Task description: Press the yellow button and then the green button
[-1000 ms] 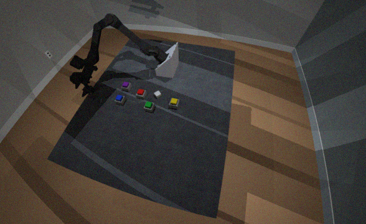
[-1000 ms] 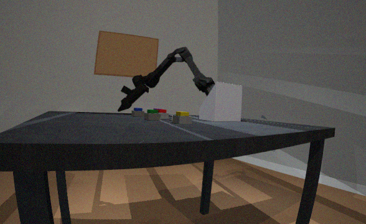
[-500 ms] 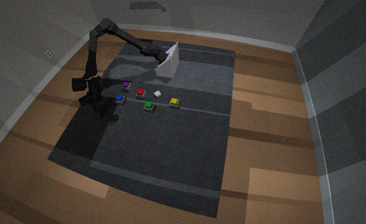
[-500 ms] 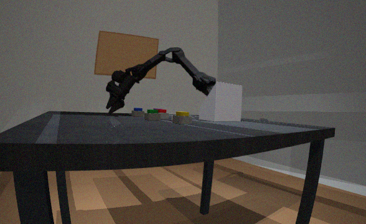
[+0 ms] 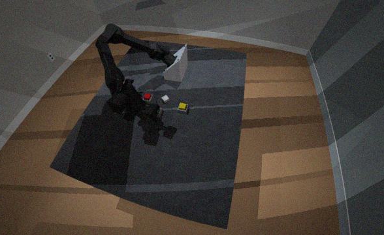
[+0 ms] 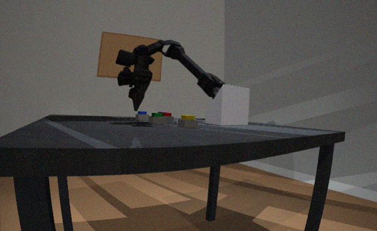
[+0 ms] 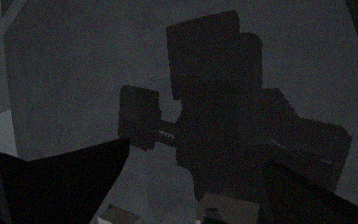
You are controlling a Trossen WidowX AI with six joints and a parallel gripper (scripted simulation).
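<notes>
The yellow button [image 5: 183,106] [image 6: 188,117] sits on the dark mat [image 5: 195,147], rightmost in the row of buttons. The green button [image 5: 159,111] [image 6: 157,114] lies left of it, partly covered by the arm in the top view; a sliver of it shows at the bottom of the wrist view [image 7: 211,219]. My gripper [image 5: 130,109] [image 6: 136,107] [image 7: 195,156] is open and empty. It points down a little above the table, near the green button and well left of the yellow one. The wrist view shows mostly the gripper's shadow on the mat.
A red button [image 5: 147,96] [image 6: 167,113] and a small white block [image 5: 165,98] lie behind the green and yellow buttons. The arm's white base box [image 5: 177,66] [image 6: 228,104] stands at the back. The arm hides the blue button in the top view.
</notes>
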